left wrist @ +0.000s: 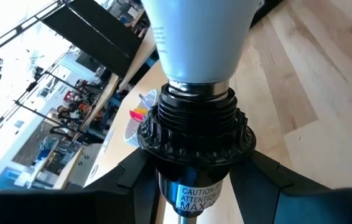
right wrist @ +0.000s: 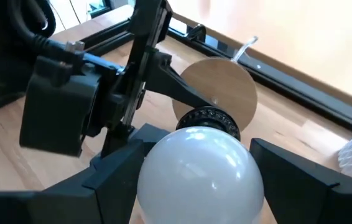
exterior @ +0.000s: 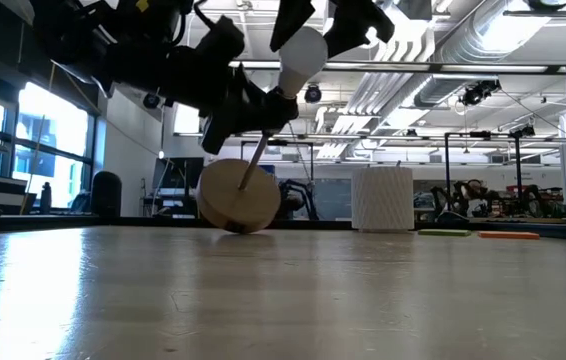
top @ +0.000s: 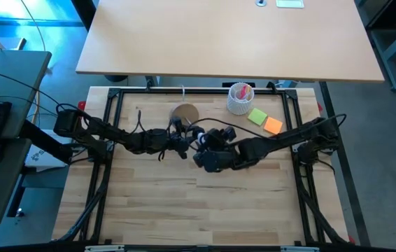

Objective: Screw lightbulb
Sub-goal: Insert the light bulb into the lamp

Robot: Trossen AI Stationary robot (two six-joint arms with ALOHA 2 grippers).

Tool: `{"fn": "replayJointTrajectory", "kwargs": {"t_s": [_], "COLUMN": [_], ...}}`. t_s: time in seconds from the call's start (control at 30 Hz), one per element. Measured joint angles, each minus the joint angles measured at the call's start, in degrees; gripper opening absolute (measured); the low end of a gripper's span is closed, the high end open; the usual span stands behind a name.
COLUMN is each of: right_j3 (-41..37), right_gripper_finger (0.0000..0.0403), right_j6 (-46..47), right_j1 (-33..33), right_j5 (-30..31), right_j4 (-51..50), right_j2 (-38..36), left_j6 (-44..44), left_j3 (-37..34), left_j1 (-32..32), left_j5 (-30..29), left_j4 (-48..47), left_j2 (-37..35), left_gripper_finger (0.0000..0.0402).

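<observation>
Lightbulb (right wrist: 201,171) held off the table between the right gripper (right wrist: 194,180) fingers, closed on the white globe, screw base seated in the black socket (left wrist: 194,134). Socket clamped by the left gripper (left wrist: 194,186), lamp stand tilted with its wooden disc (exterior: 238,195) edge on the table (exterior: 283,290), presumably bracing the socket against the turning. Thread engagement hidden inside the socket collar; seating depth not determinable.
</observation>
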Motion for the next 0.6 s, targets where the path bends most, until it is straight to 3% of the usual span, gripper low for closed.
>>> {"fn": "replayJointTrajectory", "kwargs": {"t_s": [0.23, 0.47, 0.6], "right_j3": [0.0, 0.0, 0.0], "right_gripper_finger": [0.0286, 0.0286, 0.0286], "right_j6": [0.3, 14.3, 16.8], "right_j1": [-0.1, -0.1, -0.1], "right_j5": [0.6, 3.0, 4.0], "right_j4": [0.2, 0.3, 0.3], "right_j2": [0.0, -0.1, -0.1], "left_j6": [-0.7, -3.9, -5.0], "left_j3": [0.0, 0.0, 0.0], "left_j1": [-0.1, -0.1, -0.1], "left_j5": [0.3, 0.0, 0.0], "left_j4": [0.4, 1.8, 2.0], "left_j2": [0.0, 0.0, 0.0], "left_gripper_finger": [0.0159, 0.0164, 0.0165]}}
